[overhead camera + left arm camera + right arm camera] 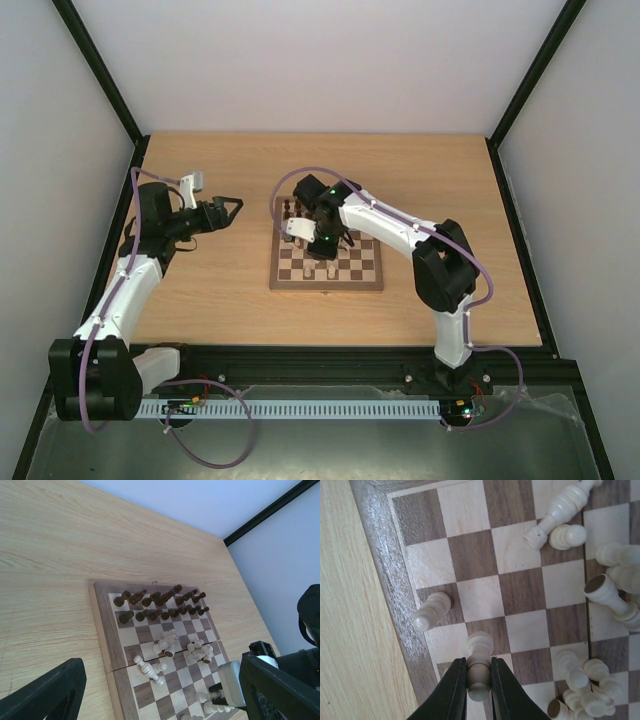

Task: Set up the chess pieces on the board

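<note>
Light wooden tabletop (pixel 220 290) carried square wooden chessboard (pixel 355 272): dark-brown and cream checks, mid-brown border, set mid-table.
Dark brown turned wooden pieces (pixel 160 605) stood in two rows along one end of chessboard.
Pale cream pieces (pixel 170 644) lay toppled in loose clusters on middle squares; lone cream pawn (pixel 432 611) sat near border.
Right gripper (pixel 479 665) was clenched on small cream pawn (pixel 480 644) over edge squares.
Left gripper (pixel 232 208) hung spread wide, empty, above tabletop left of chessboard.
</note>
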